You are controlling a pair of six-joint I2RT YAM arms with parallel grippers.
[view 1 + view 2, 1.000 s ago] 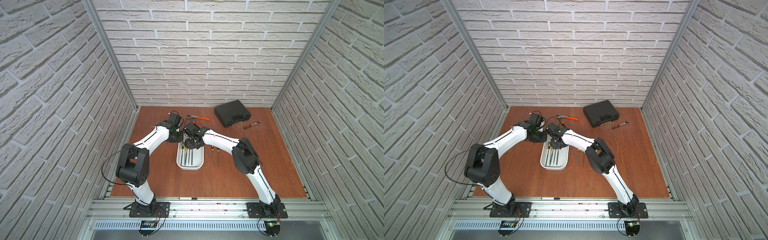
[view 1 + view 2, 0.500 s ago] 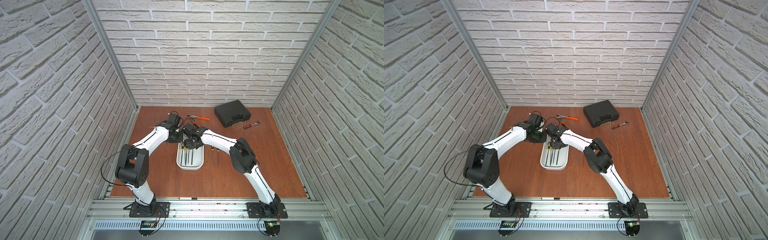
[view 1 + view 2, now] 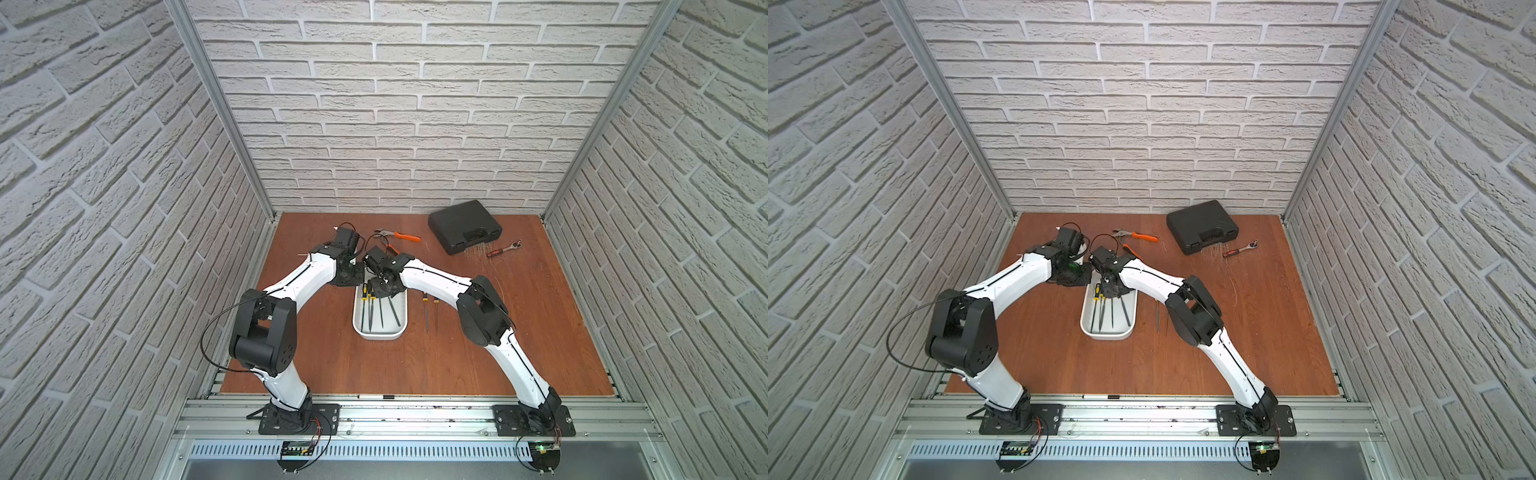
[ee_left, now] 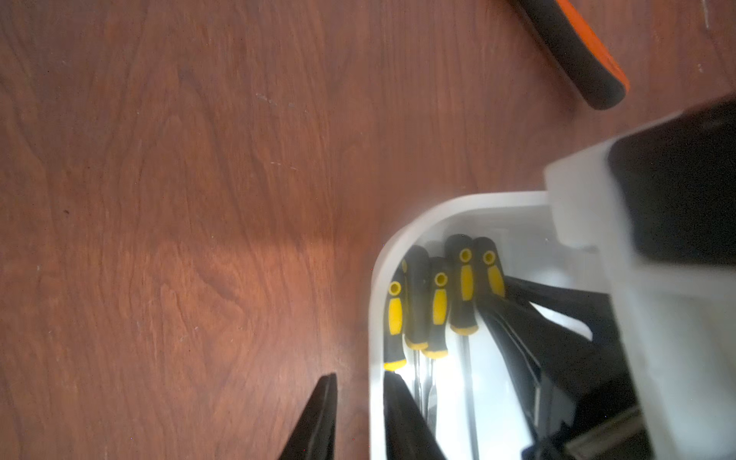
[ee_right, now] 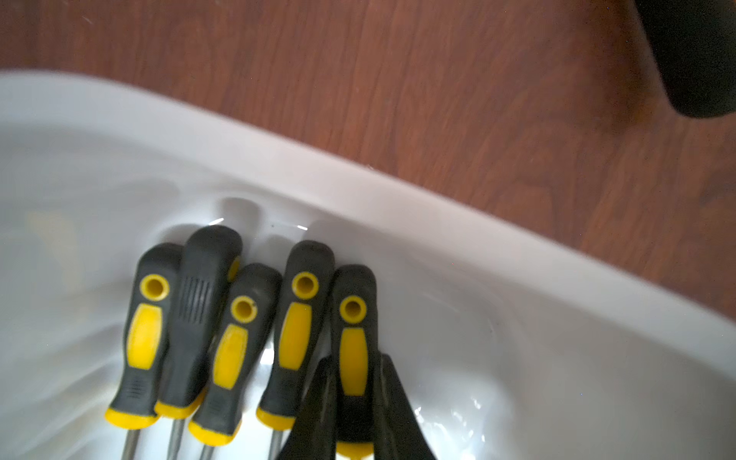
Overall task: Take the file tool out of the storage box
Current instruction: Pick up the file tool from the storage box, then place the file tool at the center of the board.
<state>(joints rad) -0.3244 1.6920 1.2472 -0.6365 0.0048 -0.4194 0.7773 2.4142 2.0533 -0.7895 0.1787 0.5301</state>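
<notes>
Risk: right gripper point(image 5: 355, 360), jaws pinching one file point(image 5: 353, 302) handle, may drag the touching neighbour point(image 5: 296, 334); left gripper point(image 4: 360, 380) jaws straddle box point(image 4: 376, 318) wall, clamping unclear.

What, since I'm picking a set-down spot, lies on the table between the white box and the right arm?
Two slim files lie side by side there, clear of the box; both top views show them.

Black case point(image 3: 464, 226) closed, at far edge of brown wooden tabletop point(image 3: 540, 345). Ratchet point(image 3: 504, 247) with red grip lies just beside it. Orange-handled pliers point(image 3: 401, 236) lie apart, nearer the middle.
</notes>
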